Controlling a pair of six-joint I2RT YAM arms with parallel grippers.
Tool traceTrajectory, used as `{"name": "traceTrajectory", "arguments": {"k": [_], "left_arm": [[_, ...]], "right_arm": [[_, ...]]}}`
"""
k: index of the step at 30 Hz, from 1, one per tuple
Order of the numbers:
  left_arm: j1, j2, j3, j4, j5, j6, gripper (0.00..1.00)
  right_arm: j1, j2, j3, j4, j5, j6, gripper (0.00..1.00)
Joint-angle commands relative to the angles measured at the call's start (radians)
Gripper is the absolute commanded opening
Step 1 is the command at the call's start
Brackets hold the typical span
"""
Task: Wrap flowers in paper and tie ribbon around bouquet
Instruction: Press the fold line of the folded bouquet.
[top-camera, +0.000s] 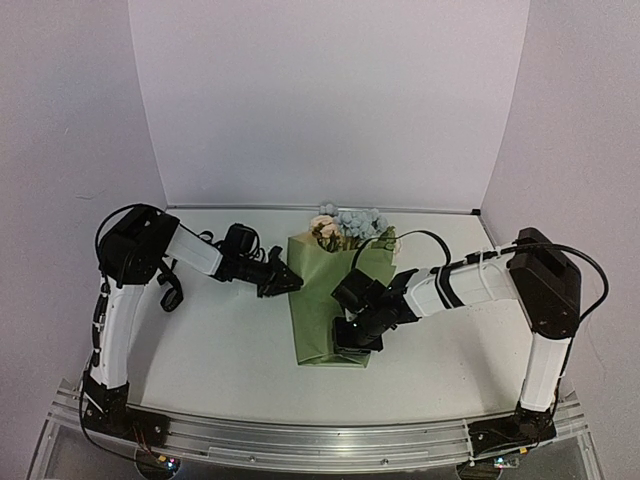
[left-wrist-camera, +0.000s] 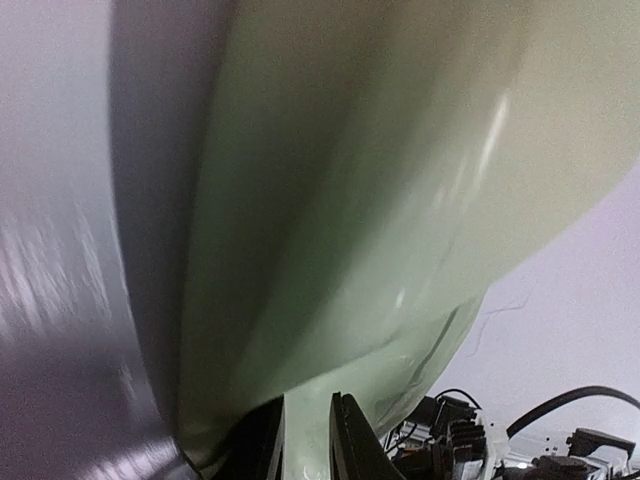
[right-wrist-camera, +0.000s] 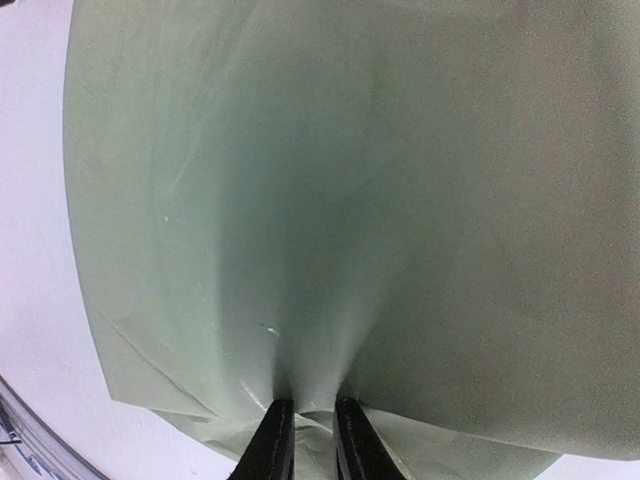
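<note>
The olive-green paper lies folded lengthwise over the flowers in the middle of the table. Cream and pale blue flower heads stick out of its far end, forming the bouquet. My left gripper is at the paper's left edge, and in the left wrist view it is shut on a fold of paper. My right gripper is over the paper's near right corner. In the right wrist view it is shut on a pinch of the sheet. The ribbon is on the table beside my left arm.
White backdrop panels close off the back and sides of the table. An aluminium rail carries both arm bases along the near edge. Black cables loop beside the left arm.
</note>
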Motion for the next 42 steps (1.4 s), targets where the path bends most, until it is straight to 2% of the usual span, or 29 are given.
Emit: {"name": "traceTrajectory", "arguments": {"k": [1,17,20,22,27,33,37,42], "left_arm": [[0.046,0.058,0.119,-0.053,-0.048,-0.014,0.17],[0.154,0.289,0.544,-0.159,-0.023,-0.041,0.17],[0.166,0.278,0.623,-0.221,-0.006,0.004,0.17],[0.165,0.221,0.627,-0.28,-0.016,0.065,0.22],[0.139,-0.049,0.334,-0.242,-0.013,0.119,0.26],[-0.008,-0.301,-0.055,-0.185,-0.008,0.115,0.2],[-0.125,-0.364,-0.224,-0.131,0.016,0.097,0.16],[-0.253,-0.363,-0.277,-0.092,0.031,0.089,0.14]], "right_arm": [[0.005,0.047,-0.051,-0.074,0.01,-0.016,0.15],[0.004,0.055,-0.054,-0.072,0.018,-0.022,0.15],[0.002,0.055,-0.046,-0.074,0.017,-0.021,0.15],[-0.003,0.05,-0.039,-0.073,0.012,-0.017,0.15],[-0.013,0.007,-0.027,-0.069,0.001,0.004,0.15],[-0.014,-0.066,-0.017,-0.047,-0.008,0.027,0.17],[-0.015,-0.114,-0.02,-0.041,-0.002,0.039,0.17],[-0.015,-0.171,-0.058,-0.035,0.025,0.054,0.18]]}}
